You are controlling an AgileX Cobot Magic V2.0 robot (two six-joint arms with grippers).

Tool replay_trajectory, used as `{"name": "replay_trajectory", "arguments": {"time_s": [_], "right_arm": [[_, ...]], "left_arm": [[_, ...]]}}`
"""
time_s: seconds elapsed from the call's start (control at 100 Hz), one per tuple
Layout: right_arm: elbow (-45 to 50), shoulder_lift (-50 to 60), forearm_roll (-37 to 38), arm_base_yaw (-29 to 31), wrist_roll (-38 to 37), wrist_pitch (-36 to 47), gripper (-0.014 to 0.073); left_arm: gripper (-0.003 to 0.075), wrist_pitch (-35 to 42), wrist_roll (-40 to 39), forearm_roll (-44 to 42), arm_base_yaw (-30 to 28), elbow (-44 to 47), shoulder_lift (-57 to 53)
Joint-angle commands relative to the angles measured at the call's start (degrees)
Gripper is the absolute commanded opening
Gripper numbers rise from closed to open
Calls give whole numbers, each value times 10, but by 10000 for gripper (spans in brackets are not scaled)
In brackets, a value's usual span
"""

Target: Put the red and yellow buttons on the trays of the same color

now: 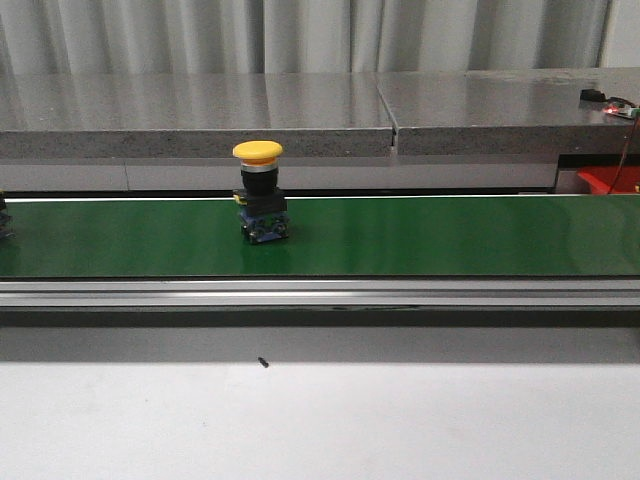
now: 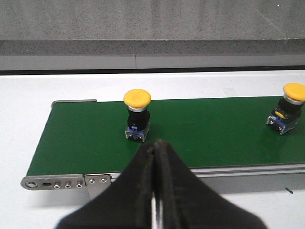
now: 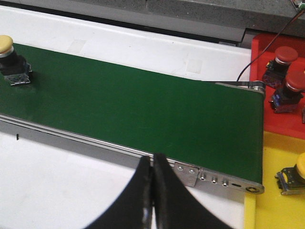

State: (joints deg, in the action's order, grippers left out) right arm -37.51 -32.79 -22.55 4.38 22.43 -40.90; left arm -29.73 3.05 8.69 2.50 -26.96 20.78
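While both grippers sit pressed together, I wait on the yellow button (image 1: 259,192) riding the green belt (image 1: 450,235).
Rigid, top-heavy; I'd grip its black body, under the slick cap.

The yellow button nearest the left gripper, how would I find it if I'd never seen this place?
Find the long green belt and follow it to its end on the robot's left. The yellow button stands upright there, just past the shut left gripper. Its twin, the other yellow button, sits much farther along the belt.
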Motion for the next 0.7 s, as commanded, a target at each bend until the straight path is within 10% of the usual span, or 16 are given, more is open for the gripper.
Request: {"name": "replay_trajectory", "arguments": {"time_s": [0.0, 0.14, 0.43, 0.69], "right_arm": [[-15, -1, -18, 0, 5, 35, -107], [-15, -1, -18, 0, 6, 22, -31], [-15, -1, -73, 0, 6, 18, 596], [-53, -67, -82, 0, 6, -11, 613]], "left_arm": [[-20, 39, 0, 4, 5, -15, 4], [-20, 39, 0, 4, 5, -15, 4], [-20, 39, 0, 4, 5, -15, 4], [-20, 39, 0, 4, 5, -15, 4]]}}
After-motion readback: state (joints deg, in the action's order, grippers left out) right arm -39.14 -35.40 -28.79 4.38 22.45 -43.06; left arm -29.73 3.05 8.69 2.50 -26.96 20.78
